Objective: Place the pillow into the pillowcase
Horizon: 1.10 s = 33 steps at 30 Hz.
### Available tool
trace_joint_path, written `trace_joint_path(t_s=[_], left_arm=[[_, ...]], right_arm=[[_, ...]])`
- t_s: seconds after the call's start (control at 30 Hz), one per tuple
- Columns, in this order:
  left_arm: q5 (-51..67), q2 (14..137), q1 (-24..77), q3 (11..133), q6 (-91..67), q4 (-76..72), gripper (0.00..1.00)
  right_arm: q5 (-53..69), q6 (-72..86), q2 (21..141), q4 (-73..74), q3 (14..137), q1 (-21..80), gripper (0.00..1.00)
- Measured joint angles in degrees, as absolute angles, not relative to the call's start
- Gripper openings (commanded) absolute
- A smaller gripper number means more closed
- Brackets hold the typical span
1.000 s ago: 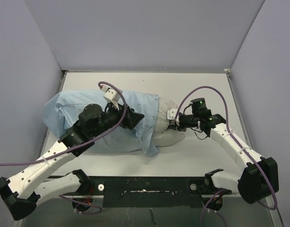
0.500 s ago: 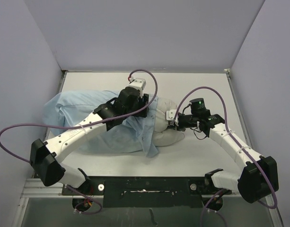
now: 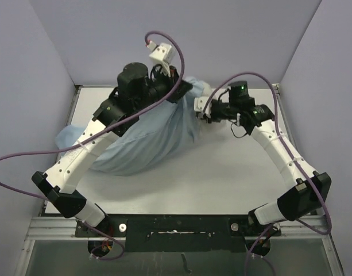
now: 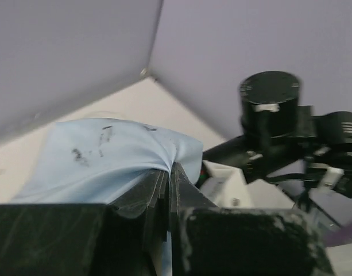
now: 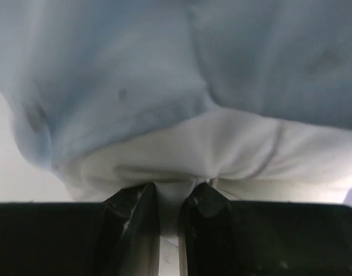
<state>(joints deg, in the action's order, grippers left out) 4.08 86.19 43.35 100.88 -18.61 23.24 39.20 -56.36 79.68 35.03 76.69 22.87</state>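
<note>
Nearly done: pillow (image 5: 181, 152) mostly inside case (image 3: 147, 138), only its white end shows at the mouth. L gripper (image 4: 167, 172) pinched tight on case hem, R gripper (image 5: 170, 202) clamped on pillow edge. Both held high at far side, bundle sags to table (image 3: 233, 172). Left, prob.: pull hem over last bit, let go.

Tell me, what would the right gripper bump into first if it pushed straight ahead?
The pillow: the right gripper is pinching its white fabric, with the pillowcase bunched just beyond.
</note>
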Motion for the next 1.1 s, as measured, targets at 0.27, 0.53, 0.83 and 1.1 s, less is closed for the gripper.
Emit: trace_joint_path(t_s=[0.27, 0.53, 0.83, 1.1], left_arm=[[21.02, 80.51, 42.94, 94.32, -18.2, 3.44, 0.0], [26.33, 81.52, 39.75, 50.65, -25.21, -16.97, 0.0], [30.85, 87.7, 39.68, 45.52, -29.56, -23.4, 0.02], [29.87, 80.53, 43.48, 45.91, -26.74, -15.73, 0.0]], right_arm=[[35.38, -63.99, 78.91, 24.8, 82.78, 22.72, 0.04], [38.44, -77.19, 73.23, 39.53, 44.64, 21.61, 0.49], [50.76, -96.27, 71.64, 79.57, 68.62, 2.52, 0.87], [55.02, -75.83, 72.64, 64.97, 70.52, 5.82, 0.73]])
